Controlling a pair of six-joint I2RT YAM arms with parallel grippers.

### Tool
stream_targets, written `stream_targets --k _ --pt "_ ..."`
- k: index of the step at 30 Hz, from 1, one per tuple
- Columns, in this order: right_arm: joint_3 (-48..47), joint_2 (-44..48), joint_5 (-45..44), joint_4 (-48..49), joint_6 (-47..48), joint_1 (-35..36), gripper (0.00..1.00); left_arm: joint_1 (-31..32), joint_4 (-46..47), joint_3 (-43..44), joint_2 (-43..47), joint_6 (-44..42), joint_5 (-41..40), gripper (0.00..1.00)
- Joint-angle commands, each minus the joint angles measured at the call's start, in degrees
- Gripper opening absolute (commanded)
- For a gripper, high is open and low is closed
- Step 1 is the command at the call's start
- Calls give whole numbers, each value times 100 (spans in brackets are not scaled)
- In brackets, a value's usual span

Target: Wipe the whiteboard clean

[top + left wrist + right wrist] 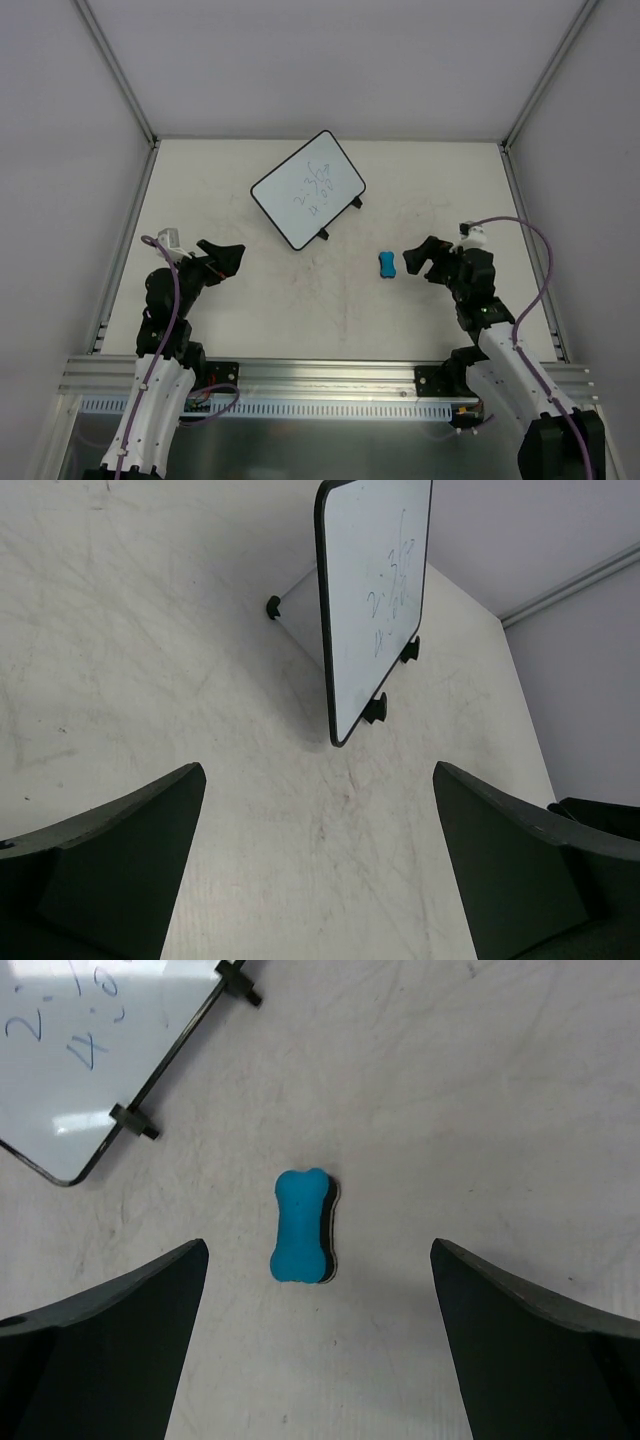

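Observation:
The whiteboard lies tilted at the table's middle back, with dark scribbles on it and two small black feet on its near right edge. It also shows in the left wrist view and at the top left of the right wrist view. A small blue bone-shaped eraser lies on the table to its right, also seen in the right wrist view. My right gripper is open and empty, just right of the eraser. My left gripper is open and empty, left of and nearer than the board.
The table is a scuffed off-white surface bounded by aluminium rails at the left and right and grey walls behind. An aluminium rail runs along the near edge by the arm bases.

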State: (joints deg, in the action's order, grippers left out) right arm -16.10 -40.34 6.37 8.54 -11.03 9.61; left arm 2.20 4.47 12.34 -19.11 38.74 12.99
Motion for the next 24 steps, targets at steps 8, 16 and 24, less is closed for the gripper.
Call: stream_targets --k 8,16,24 --pt "-1412 -1317 -1585 -825 804 1780 89 0 63 234 -101 -86 19 99" --pt "-2670 -3084 -2026 -2048 760 2133 76 0 72 278 -330 -86 -42 99" --pt "-3057 -3752 -2228 -2347 628 2230 69 0 89 225 -312 -183 -69 99"
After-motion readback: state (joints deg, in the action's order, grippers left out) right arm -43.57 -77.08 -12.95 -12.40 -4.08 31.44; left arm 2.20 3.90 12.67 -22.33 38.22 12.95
